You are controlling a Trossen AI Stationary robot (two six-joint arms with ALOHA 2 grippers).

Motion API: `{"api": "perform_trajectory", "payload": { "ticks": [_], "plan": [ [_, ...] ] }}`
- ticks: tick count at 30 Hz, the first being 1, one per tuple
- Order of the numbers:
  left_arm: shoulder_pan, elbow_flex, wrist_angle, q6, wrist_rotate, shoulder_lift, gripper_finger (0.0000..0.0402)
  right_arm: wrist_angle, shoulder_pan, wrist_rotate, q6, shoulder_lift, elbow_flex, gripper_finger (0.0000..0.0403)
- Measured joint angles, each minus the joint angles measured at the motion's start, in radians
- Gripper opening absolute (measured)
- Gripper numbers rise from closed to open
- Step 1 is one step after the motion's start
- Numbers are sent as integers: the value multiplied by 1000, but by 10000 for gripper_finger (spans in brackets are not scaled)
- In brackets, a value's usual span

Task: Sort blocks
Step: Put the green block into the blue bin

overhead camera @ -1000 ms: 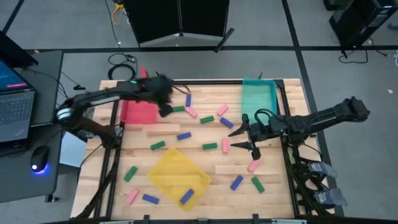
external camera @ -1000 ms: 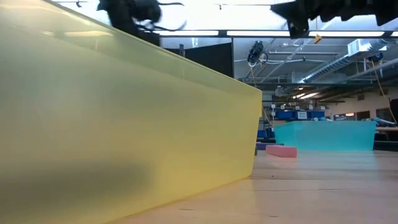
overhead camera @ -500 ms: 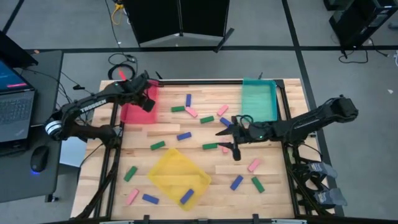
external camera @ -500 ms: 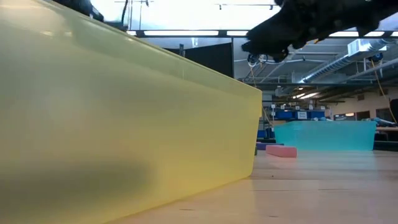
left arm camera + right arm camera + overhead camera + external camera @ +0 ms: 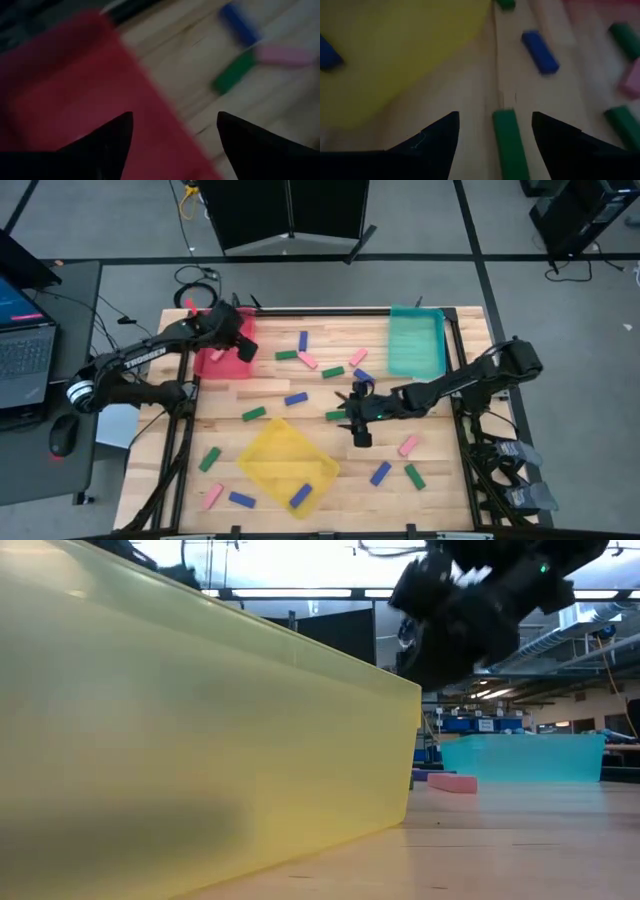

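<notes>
Your left gripper hangs over the red tray at the table's far left corner. Its jaws stand apart with nothing between them; in the left wrist view the red tray fills the left part of the frame. A pink block lies in that tray.

Your right gripper reaches to mid-table, beyond the yellow tray's right corner. Its jaws are open too, and a green block lies on the wood between the fingers, not gripped. From above, that green block shows just left of the gripper.

The other blocks are scattered across the table: a blue one and a green one left of centre, several near the teal tray, and more along the front edge. A blue block sits in the yellow tray.

In the low view, the yellow tray fills most of the frame.
</notes>
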Motion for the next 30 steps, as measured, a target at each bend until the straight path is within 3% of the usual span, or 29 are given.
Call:
{"api": "perform_trajectory", "payload": {
  "ticks": [9,18,23,26,30],
  "plan": [
    [-186,0,86,5,7,-170,273,-74,-42,-8,-4,144,70,297],
    [-426,0,76,-27,9,-274,239,-92,-88,-63,-1,249,92,275],
    [-580,1,73,-35,13,-279,230,-94,-97,-76,3,266,92,232],
    [-690,0,76,-12,22,-266,229,-93,-97,-78,-3,265,92,183],
    [-825,1,75,-20,-40,-237,229,-96,-101,-67,-26,253,90,112]
  ]
}}
